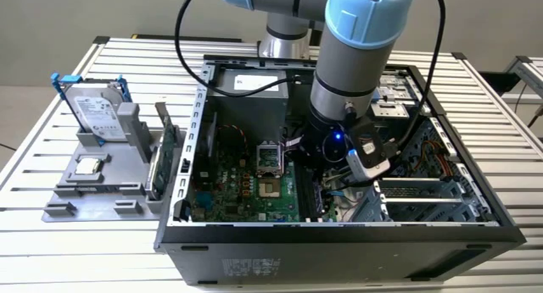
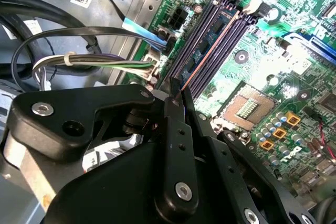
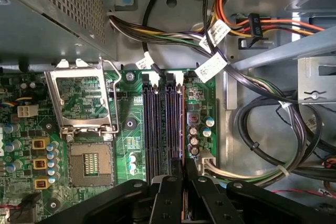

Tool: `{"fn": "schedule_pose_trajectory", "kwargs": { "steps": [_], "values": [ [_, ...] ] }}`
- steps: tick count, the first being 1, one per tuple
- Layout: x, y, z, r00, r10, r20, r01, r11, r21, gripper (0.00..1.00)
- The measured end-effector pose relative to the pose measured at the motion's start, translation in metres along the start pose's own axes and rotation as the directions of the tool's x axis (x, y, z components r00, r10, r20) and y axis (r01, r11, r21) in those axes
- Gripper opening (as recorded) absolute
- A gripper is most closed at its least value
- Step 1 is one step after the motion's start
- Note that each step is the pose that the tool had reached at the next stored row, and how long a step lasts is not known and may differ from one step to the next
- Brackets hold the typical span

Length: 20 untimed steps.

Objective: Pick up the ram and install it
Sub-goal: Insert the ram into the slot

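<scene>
The black two-fingered gripper (image 2: 177,94) is clenched on the ram (image 2: 210,45), a thin dark-green circuit stick seen edge-on with a coppery edge, standing in a black memory slot (image 3: 175,124) at centre frame on the green motherboard (image 3: 126,129).

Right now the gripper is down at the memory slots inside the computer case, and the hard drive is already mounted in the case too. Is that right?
One part is wrong. The gripper is at the memory slots inside the computer case, but the hard drive is not mounted. The exterior view shows it standing in the grey holder outside the case, at the exterior view's left.
</scene>
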<state>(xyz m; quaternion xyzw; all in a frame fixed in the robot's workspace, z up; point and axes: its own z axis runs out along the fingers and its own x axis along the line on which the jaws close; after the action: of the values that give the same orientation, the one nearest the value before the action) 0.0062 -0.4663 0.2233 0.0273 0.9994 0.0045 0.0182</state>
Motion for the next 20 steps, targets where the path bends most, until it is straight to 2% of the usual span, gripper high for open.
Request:
{"fn": "schedule_pose_trajectory", "kwargs": {
  "steps": [20],
  "values": [
    [0.0004,0.0,0.0032,1.0,-0.003,-0.0003,0.003,1.0,0.0018,0.0]
  ]
}}
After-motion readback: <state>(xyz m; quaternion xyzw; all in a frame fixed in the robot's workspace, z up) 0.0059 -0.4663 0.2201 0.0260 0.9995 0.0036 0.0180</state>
